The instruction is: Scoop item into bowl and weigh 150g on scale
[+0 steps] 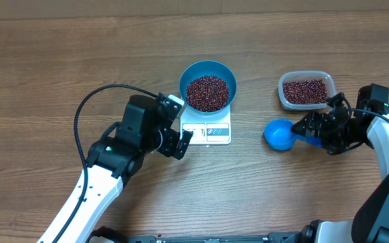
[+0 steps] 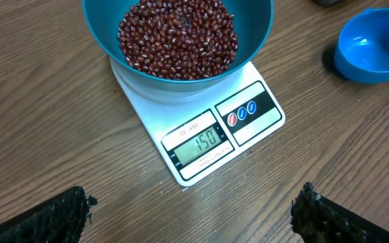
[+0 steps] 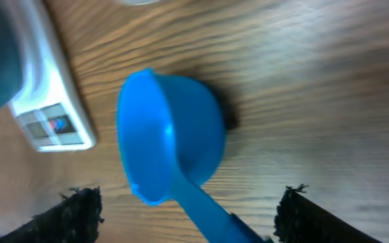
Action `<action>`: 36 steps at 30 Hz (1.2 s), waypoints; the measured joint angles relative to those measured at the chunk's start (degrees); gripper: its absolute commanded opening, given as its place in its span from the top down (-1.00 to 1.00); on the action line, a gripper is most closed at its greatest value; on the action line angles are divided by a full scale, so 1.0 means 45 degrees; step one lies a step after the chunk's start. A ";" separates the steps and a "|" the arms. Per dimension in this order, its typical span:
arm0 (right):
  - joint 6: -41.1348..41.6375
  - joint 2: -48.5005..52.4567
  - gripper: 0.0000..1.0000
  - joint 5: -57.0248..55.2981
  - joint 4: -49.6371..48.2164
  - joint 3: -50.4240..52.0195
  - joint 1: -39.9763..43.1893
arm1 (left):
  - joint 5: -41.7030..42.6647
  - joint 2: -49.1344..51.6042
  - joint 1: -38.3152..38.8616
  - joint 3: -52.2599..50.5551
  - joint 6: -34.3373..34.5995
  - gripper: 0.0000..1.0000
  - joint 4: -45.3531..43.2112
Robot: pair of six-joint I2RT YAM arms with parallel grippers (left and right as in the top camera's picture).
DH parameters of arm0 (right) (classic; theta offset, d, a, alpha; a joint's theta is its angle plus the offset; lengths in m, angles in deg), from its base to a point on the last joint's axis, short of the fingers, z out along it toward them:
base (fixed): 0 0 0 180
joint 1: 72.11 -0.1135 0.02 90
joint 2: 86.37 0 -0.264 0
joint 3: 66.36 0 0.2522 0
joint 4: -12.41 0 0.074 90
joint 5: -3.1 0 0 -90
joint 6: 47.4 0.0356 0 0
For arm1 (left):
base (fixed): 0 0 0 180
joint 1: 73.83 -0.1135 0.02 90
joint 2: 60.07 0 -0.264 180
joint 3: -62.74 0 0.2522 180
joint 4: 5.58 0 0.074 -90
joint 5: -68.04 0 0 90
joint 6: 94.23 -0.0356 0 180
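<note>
The bright blue bowl stands on the white scale and holds a heap of dark red-brown beans. In the left wrist view the scale shows 150 on its display below the bowl of beans. My left gripper is open beside the scale's left front, with nothing between its fingers. My right gripper is open; the small blue scoop's handle lies between its jaws without touching them. The scoop is just above the table, empty.
A clear plastic tub with more beans sits at the back right, just behind my right gripper. The left arm's black cable loops over the table on the left. The scale's corner shows left of the scoop.
</note>
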 measured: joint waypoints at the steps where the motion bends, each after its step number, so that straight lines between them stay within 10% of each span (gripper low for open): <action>1: 0.0228 0.0000 -0.81 -0.0335 -0.0024 0.0000 0.0000 | 0.0000 0.0000 0.0000 0.0000 -0.0005 -0.99 0.0000; 19: 0.3871 -0.0005 -1.00 -0.4561 0.2341 -0.3036 -0.0019 | -0.0005 0.0000 0.0000 0.0000 0.0000 -0.99 -0.0005; 36: 0.1151 -0.4046 -1.00 -0.1282 0.7169 -1.1108 -0.3463 | 0.0000 0.0000 0.0000 -0.0005 0.0000 -0.99 0.0000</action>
